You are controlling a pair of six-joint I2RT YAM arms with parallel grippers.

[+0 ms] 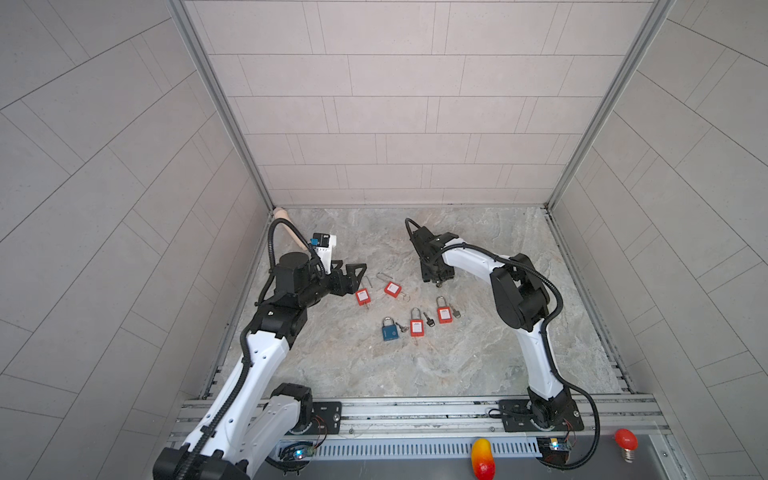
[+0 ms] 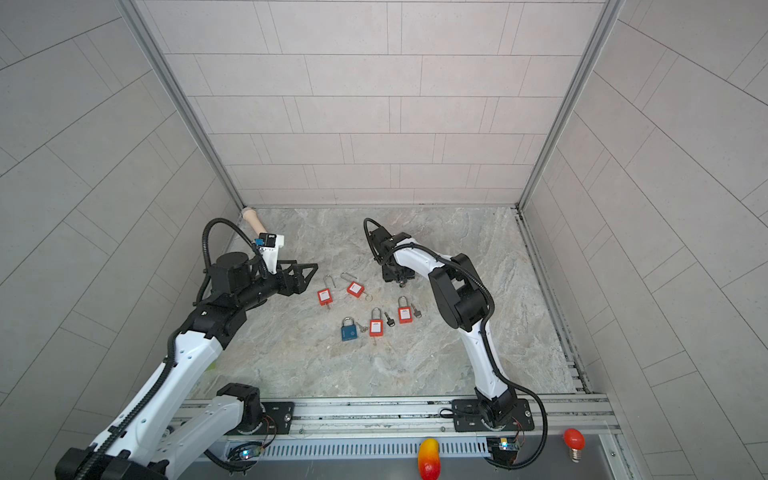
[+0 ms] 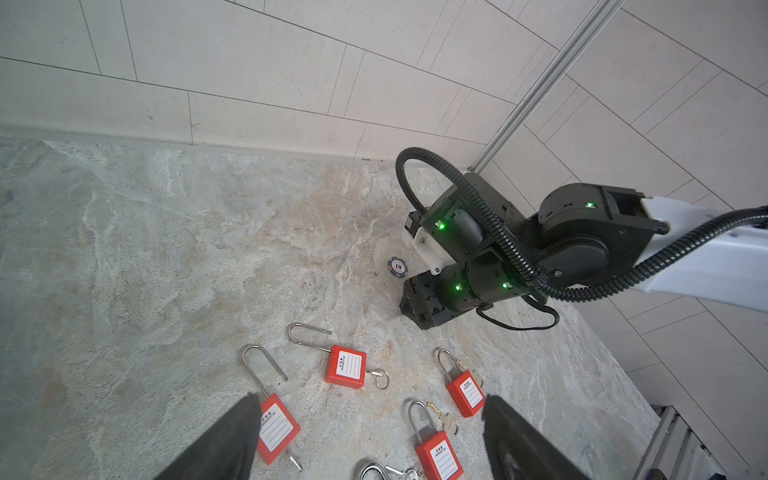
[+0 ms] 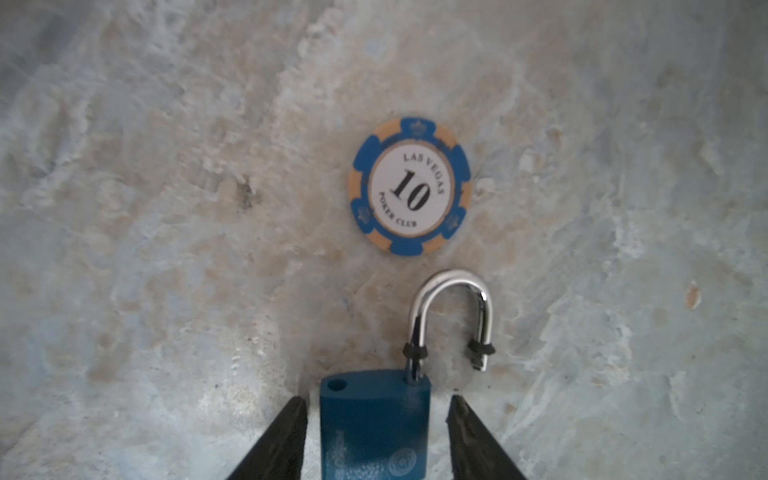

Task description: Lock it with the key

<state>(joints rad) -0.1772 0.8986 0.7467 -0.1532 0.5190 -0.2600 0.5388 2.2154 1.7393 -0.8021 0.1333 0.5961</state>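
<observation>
1. Under your right hand [image 4: 378, 398] lies the blue lock [image 4: 374, 424], the task's thing, just short of the chip [image 4: 411, 187] on the surface [image 4: 166, 208]. The fingers [image 4: 291, 428] stand spread either side of its body. A sliver of stone shows at each, so nothing is pinched.
2. Judging by that straddle, you are lined up to grip the body by its flat sides. That would leave the shackle [image 4: 451, 282] free to be pressed home.
3. That shackle is swung out: one leg sits in the body and the other hangs clear of its hole. No key shows in the right wrist view, and I cannot tell whether one sits in the base.
4. Your left hand [image 3: 370, 395] hovers spread wide over the red locks [image 3: 347, 368], holding nothing. It looks placed to steady a lock or fetch a key [image 3: 449, 424].
5. Materials:
   - The blue body looks like smooth painted metal with rounded corners.
   - The shackle is polished steel with two dark rings.
   - The red bodies look like glossy plastic and carry white labels.
   - The surface is matt, veined stone, and the chip is round and flat.
</observation>
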